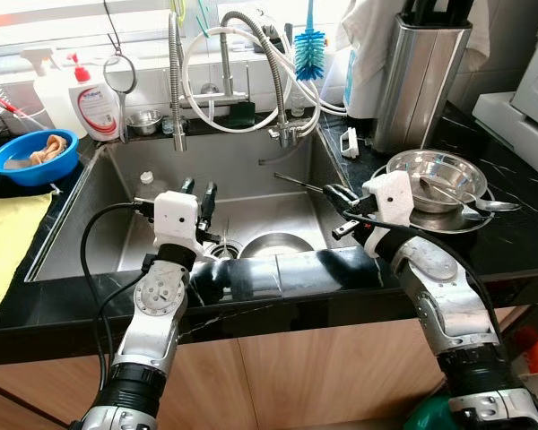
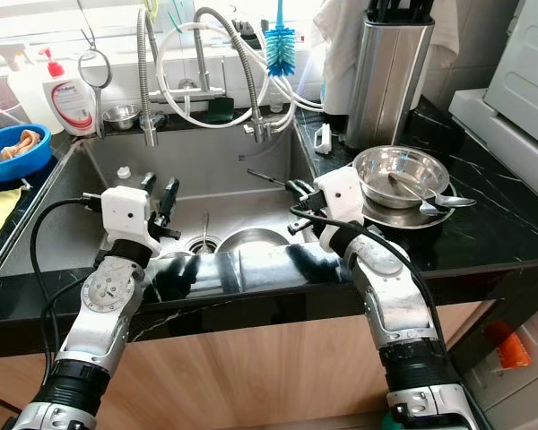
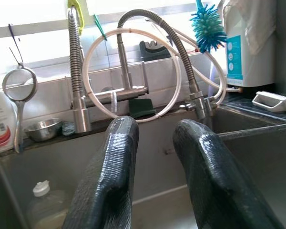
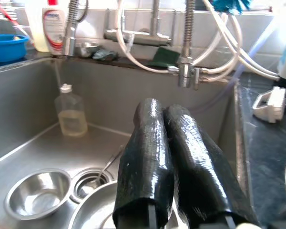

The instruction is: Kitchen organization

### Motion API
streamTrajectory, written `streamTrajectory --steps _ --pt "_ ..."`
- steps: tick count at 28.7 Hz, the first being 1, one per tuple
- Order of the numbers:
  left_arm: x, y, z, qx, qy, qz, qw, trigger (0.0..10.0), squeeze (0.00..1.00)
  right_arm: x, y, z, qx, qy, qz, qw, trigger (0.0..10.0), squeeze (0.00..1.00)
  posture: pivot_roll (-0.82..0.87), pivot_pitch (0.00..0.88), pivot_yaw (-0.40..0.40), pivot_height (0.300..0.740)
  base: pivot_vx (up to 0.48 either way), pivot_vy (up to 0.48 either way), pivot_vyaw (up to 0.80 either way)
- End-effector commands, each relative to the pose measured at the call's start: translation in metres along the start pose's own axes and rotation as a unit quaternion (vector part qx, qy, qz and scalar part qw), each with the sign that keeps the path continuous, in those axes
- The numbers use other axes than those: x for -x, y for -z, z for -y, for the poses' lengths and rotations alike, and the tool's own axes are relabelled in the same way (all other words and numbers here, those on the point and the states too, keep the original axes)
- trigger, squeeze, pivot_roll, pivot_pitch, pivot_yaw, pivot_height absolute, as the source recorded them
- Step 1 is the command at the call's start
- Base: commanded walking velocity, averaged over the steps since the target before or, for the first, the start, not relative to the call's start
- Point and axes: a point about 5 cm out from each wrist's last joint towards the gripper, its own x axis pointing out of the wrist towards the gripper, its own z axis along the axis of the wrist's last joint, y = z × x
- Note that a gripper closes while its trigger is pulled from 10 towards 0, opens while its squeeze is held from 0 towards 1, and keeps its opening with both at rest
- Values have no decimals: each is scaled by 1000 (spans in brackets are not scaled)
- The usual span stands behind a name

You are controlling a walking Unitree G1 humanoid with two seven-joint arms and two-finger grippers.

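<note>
We stand at the steel sink (image 1: pixel 117 242), both arms reaching over its near edge. At its bottom lie a large bowl (image 4: pixel 97 214) and, left of it, a small bowl (image 4: pixel 35 191). Our left gripper (image 1: pixel 198 199) hovers over the sink's left half, fingers (image 3: pixel 109 176) narrowly parted and empty. Our right gripper (image 1: pixel 334 191) hangs by the right wall, fingers (image 4: pixel 152 162) pressed together, holding a thin stick.
</note>
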Motion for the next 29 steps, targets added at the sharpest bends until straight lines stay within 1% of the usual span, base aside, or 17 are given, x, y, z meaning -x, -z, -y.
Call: streamTrajectory --steps 1,3,4,6,7,12,16,18,29 --pt "-2 0 -1 -5 2 1 1000 10000 0 -2 10 5 -21 25 -38 999 10000 0 -162 0 46 740 0 0 0" --pt "-2 0 2 -3 4 2 1000 10000 0 -1 24 12 -27 60 -81 995 10000 0 -161 0 45 740 0 0 0" --pt "-2 0 2 -2 4 2 1000 10000 0 0 26 12 -29 64 -86 994 10000 0 -161 0 45 740 0 0 0" --pt "-1 0 3 -1 5 3 1000 10000 0 -1 21 11 -40 62 -65 995 10000 0 -159 0 46 740 0 0 0" --pt "-1 0 4 0 6 3 1000 10000 0 -1 20 11 -41 60 -62 995 10000 0 -159 0 46 740 0 0 0" --pt "0 0 5 1 7 3 1000 10000 0 -4 13 6 -30 49 -49 997 10000 0 -160 0 45 740 0 0 0" --pt "-1 0 4 1 5 4 1000 10000 0 -7 0 6 -23 43 -22 999 10000 0 -159 0 44 740 0 0 0" --pt "-1 0 3 0 4 3 1000 10000 0 -8 -7 2 -27 27 -7 999 10000 0 -159 0 42 740 0 0 0" --pt "1 1 2 -1 2 -1 1000 10000 0 -5 0 -2 -39 -1 -28 999 10000 0 -156 0 40 740 0 0 0"
